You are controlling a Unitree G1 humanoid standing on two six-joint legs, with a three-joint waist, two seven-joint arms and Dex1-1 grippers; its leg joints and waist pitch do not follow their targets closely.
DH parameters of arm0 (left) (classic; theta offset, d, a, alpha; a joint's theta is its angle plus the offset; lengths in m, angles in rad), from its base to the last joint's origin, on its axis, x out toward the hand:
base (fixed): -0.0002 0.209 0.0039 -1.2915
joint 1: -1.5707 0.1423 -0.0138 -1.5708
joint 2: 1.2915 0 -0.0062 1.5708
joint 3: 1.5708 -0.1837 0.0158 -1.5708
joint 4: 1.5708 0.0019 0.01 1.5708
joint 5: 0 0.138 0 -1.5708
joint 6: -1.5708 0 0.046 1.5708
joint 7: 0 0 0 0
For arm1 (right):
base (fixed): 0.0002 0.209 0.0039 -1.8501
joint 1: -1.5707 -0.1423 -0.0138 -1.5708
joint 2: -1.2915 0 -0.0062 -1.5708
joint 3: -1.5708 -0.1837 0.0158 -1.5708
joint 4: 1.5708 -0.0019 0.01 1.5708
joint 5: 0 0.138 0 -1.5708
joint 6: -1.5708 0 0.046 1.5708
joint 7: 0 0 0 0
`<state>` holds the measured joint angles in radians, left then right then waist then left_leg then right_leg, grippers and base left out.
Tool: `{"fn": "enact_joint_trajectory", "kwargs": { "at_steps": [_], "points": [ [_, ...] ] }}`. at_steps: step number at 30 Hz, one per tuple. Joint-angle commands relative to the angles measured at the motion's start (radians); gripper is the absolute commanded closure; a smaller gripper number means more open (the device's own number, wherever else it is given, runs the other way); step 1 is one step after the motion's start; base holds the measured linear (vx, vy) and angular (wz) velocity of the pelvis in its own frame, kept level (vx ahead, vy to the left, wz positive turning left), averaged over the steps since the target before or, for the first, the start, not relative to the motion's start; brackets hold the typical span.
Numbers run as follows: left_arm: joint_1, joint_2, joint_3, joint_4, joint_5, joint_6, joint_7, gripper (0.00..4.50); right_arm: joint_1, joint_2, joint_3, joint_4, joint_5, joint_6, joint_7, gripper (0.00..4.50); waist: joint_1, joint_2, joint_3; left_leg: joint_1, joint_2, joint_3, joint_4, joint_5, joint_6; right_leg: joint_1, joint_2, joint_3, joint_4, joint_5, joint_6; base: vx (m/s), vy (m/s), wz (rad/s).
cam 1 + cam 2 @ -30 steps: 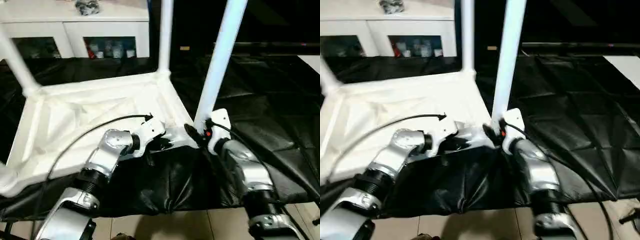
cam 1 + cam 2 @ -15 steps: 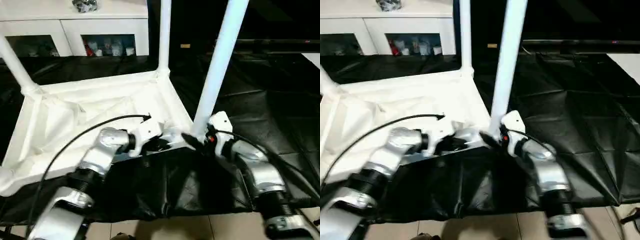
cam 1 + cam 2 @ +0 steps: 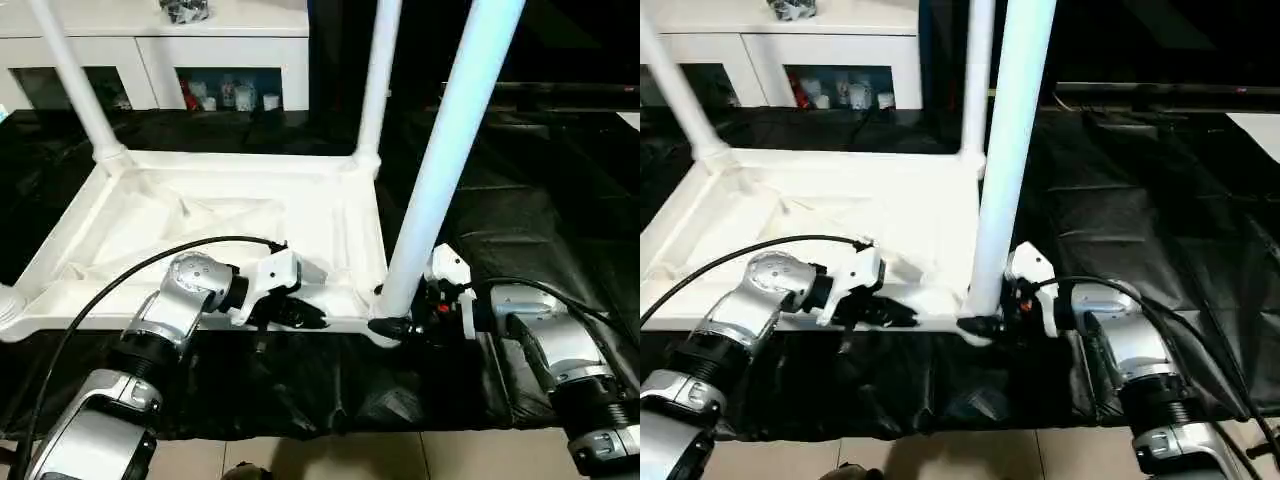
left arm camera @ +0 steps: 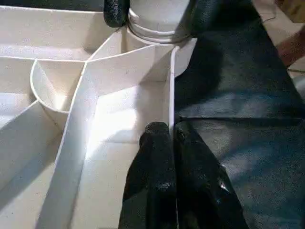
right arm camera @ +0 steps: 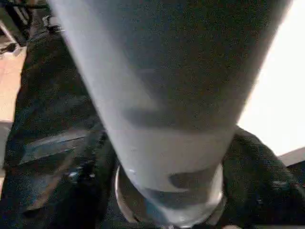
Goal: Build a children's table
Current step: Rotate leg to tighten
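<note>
The white tabletop point(image 3: 240, 215) lies upside down on the black-covered work table, ribbed underside up. Three white legs stand in its corner sockets: far left point(image 3: 75, 85), far right point(image 3: 378, 80) and near right point(image 3: 450, 150). Its near left corner point(image 3: 6, 305) runs off the picture's edge. My left gripper point(image 3: 300, 315) is shut on the tabletop's near rim point(image 4: 170, 95), one black finger point(image 4: 157, 162) on each side of the wall. My right gripper point(image 3: 395, 324) is shut on the near right leg point(image 5: 162, 95) at its base, just above the socket.
The black cover point(image 3: 560, 200) spreads crumpled to the right of the tabletop and hangs over the front edge above the tiled floor point(image 3: 400, 455). A white glass-door cabinet point(image 3: 230, 55) stands behind. A black cable point(image 3: 130, 280) loops over my left forearm.
The tabletop has swung round so its near rim lies along the work table's front edge. Both grippers kept their hold. My right forearm has moved further right.
</note>
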<state>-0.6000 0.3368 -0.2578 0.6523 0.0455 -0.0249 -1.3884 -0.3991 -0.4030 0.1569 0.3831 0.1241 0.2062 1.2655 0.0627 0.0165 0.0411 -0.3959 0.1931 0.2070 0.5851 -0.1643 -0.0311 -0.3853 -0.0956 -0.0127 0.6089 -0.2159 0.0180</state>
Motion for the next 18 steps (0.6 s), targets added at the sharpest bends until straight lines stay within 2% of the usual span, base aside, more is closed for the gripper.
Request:
{"fn": "enact_joint_trajectory", "kwargs": {
  "at_steps": [1,3,8,10,11,12,13,14,15,16,17,18],
  "points": [
    [-0.048,-0.031,-0.005,-0.004,-0.037,0.003,0.006,4.5,0.011,0.027,0.105,-0.028,0.011,0.019,0.086,1.6,0.0,-0.016,-0.055,0.032,0.041,-0.014,-0.071,-0.233,0.04,0.022,-0.039,0.016,-0.066,-0.109,-0.255,0.0,0.0,0.0],
    [-0.05,-0.03,-0.004,-0.001,-0.04,0.006,-0.001,4.5,0.011,0.028,0.109,-0.029,0.011,0.022,0.093,1.8,0.0,-0.015,-0.054,0.032,0.041,-0.014,-0.071,-0.232,0.041,0.021,-0.039,0.016,-0.067,-0.112,-0.255,0.0,0.0,0.0],
    [-0.043,-0.036,0.011,-0.006,-0.047,0.022,0.017,4.5,0.026,0.048,0.089,-0.048,0.04,0.042,0.061,1.91,0.0,-0.014,-0.054,0.033,0.042,-0.015,-0.073,-0.237,0.035,0.021,-0.038,0.016,-0.067,-0.12,-0.254,0.0,0.0,0.0],
    [-0.031,-0.045,0.013,-0.017,-0.032,0.028,0.068,4.5,0.046,0.074,0.053,-0.069,0.057,0.06,-0.004,1.94,0.001,-0.014,-0.054,0.033,0.042,-0.014,-0.072,-0.235,0.036,0.019,-0.039,0.017,-0.068,-0.12,-0.254,0.0,0.0,0.0],
    [-0.025,-0.057,0.012,-0.021,-0.007,0.047,0.131,4.5,0.056,0.1,0.033,-0.071,0.041,0.069,-0.083,1.94,0.0,-0.013,-0.052,0.032,0.041,-0.015,-0.075,-0.248,0.028,0.019,-0.039,0.017,-0.069,-0.141,-0.248,0.0,0.0,0.0],
    [-0.02,-0.069,0.012,-0.025,0.009,0.062,0.179,4.5,0.062,0.123,0.017,-0.069,0.028,0.072,-0.148,1.94,-0.005,-0.014,-0.049,0.035,0.041,-0.016,-0.078,-0.279,0.013,0.012,-0.041,0.019,-0.074,-0.182,-0.241,0.0,0.0,0.0],
    [-0.013,-0.087,0.014,-0.032,0.021,0.079,0.226,4.5,0.069,0.15,0.001,-0.068,0.016,0.071,-0.215,1.95,-0.008,-0.015,-0.047,0.035,0.04,-0.019,-0.081,-0.299,0.003,0.013,-0.043,0.018,-0.078,-0.223,-0.233,0.0,0.0,0.0],
    [-0.01,-0.093,0.014,-0.035,0.023,0.085,0.235,4.5,0.069,0.159,-0.004,-0.066,0.014,0.075,-0.234,1.95,-0.011,-0.017,-0.045,0.038,0.039,-0.021,-0.083,-0.336,-0.015,0.01,-0.045,0.02,-0.087,-0.304,-0.211,0.0,0.0,0.0],
    [0.006,-0.127,0.011,-0.056,0.037,0.124,0.297,4.5,0.066,0.213,-0.034,-0.052,-0.003,0.099,-0.359,1.97,-0.013,-0.009,-0.045,0.041,0.04,-0.023,-0.085,-0.345,-0.027,0.007,-0.045,0.022,-0.088,-0.326,-0.203,0.0,0.0,0.0],
    [0.015,-0.147,0.006,-0.066,0.048,0.139,0.33,4.5,0.061,0.246,-0.05,-0.04,-0.012,0.098,-0.426,1.97,-0.02,-0.009,-0.041,0.04,0.038,-0.027,-0.089,-0.382,-0.044,0.004,-0.045,0.02,-0.094,-0.384,-0.184,0.0,0.0,0.0],
    [0.018,-0.176,0.007,-0.071,0.057,0.161,0.38,4.5,0.05,0.286,-0.071,-0.019,-0.023,0.093,-0.514,1.98,-0.029,-0.005,-0.041,0.036,0.039,-0.03,-0.094,-0.398,-0.063,0.003,-0.044,0.02,-0.095,-0.398,-0.169,0.0,0.0,0.0],
    [0.019,-0.204,0.009,-0.073,0.061,0.181,0.421,4.5,0.04,0.322,-0.088,-0.001,-0.029,0.094,-0.584,1.99,-0.034,-0.006,-0.042,0.037,0.037,-0.033,-0.095,-0.411,-0.069,0.002,-0.043,0.018,-0.097,-0.411,-0.162,0.0,0.0,0.0]
  ]
}}
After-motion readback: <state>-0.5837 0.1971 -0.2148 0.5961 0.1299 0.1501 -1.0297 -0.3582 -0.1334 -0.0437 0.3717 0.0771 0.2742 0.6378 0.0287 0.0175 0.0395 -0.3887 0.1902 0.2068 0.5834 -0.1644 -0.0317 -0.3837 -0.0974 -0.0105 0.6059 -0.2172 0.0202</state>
